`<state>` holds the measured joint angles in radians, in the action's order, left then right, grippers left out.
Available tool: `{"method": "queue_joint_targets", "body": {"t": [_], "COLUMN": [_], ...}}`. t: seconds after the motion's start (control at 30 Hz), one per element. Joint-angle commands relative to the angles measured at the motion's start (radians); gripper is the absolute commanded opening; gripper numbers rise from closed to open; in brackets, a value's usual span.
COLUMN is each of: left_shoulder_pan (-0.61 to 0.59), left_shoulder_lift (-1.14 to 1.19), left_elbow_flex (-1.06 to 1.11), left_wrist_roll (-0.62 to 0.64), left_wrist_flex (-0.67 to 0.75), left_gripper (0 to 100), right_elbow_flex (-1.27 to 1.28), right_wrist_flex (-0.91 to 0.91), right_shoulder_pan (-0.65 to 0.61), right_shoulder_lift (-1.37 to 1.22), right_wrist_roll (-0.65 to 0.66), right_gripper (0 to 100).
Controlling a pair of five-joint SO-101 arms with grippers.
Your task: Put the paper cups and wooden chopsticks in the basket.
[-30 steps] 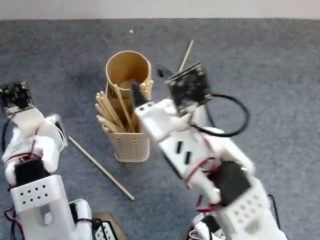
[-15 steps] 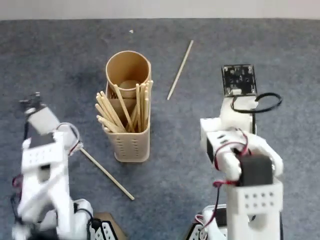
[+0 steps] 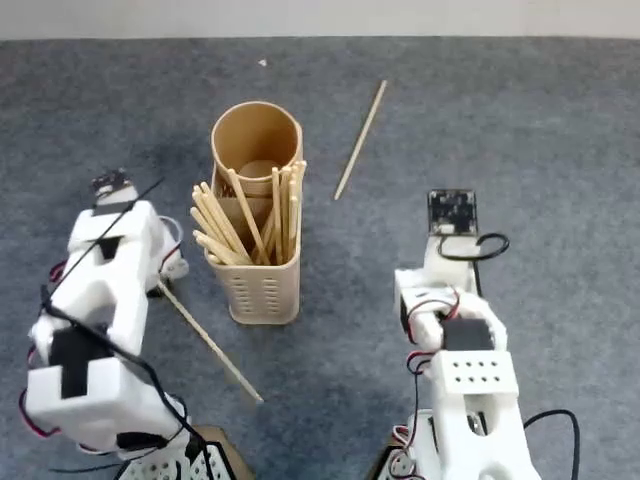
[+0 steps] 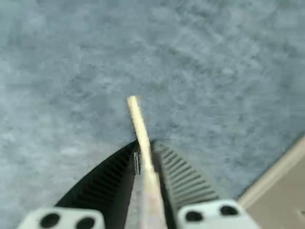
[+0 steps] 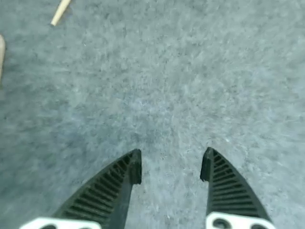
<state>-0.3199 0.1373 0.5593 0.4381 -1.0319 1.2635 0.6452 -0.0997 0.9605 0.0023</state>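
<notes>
— Starting with the high view: how much is already in the basket?

— Most of it, I judge. The basket stands mid-frame with a paper cup at its upper end and a bundle of wooden chopsticks leaning in below it. Two sticks lie outside on the grey counter. A loose chopstick sits upper right of the basket, well apart from both arms. A second chopstick slants from the left arm down towards bottom centre. The right arm sits at lower right.

— And the left wrist view?

— The left jaws are closed on that second chopstick, and its tip pokes out past them above the counter. Whether its far end is off the counter I cannot tell.

— Right wrist view?

— The right jaws are spread wide with nothing between them, over bare counter. One end of the loose chopstick shows in the upper left corner.

— So what remains?

— By my reckoning, dropping the gripped stick into the basket, then fetching the last one.
</notes>
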Motion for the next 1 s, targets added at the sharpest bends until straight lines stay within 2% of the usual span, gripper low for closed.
{"method": "queue_joint_targets", "body": {"t": [0.0, 0.13, 0.27, 0.37, 0.53, 0.73, 0.8, 0.83, 0.9, 0.97], "left_shoulder_pan": [-0.002, -0.021, -0.074, -0.096, -0.077, 0.051, 0.139, 0.191, 0.277, 0.312], "left_shoulder_lift": [0.048, 0.047, 0.047, 0.047, 0.047, 0.047, 0.047, 0.041, -0.031, -0.107], "left_elbow_flex": [-0.038, -0.097, -0.318, -0.578, -1.129, -1.951, -2.212, -2.261, -2.192, -2.143], "left_wrist_roll": [0.008, 0.005, 0.008, 0.009, 0.009, -0.005, -0.074, -0.118, -0.164, -0.170], "left_wrist_flex": [-0.008, -0.003, -0.021, -0.094, -0.290, -0.543, -0.623, -0.651, -0.666, -0.663], "left_gripper": [0, 1, 1, 1, 1, 1, 1, 1, 1, 1], "right_elbow_flex": [0.042, 0.084, 0.116, 0.128, 0.128, 0.128, 0.128, 0.128, 0.128, 0.128], "right_wrist_flex": [-0.081, -0.107, -0.147, -0.162, -0.163, -0.162, -0.162, -0.162, -0.162, -0.162], "right_shoulder_pan": [0.012, 0.010, 0.010, 0.008, 0.008, -0.062, -0.071, -0.071, -0.071, -0.071], "right_shoulder_lift": [0.008, 0.008, 0.008, 0.008, 0.007, 0.007, 0.004, 0.004, 0.007, 0.007], "right_wrist_roll": [0.011, 0.011, 0.011, 0.011, 0.011, 0.011, 0.011, 0.011, 0.011, 0.011], "right_gripper": [20.9, 20.9, 20.9, 20.9, 20.9, 20.9, 20.9, 20.9, 20.9, 20.9]}}
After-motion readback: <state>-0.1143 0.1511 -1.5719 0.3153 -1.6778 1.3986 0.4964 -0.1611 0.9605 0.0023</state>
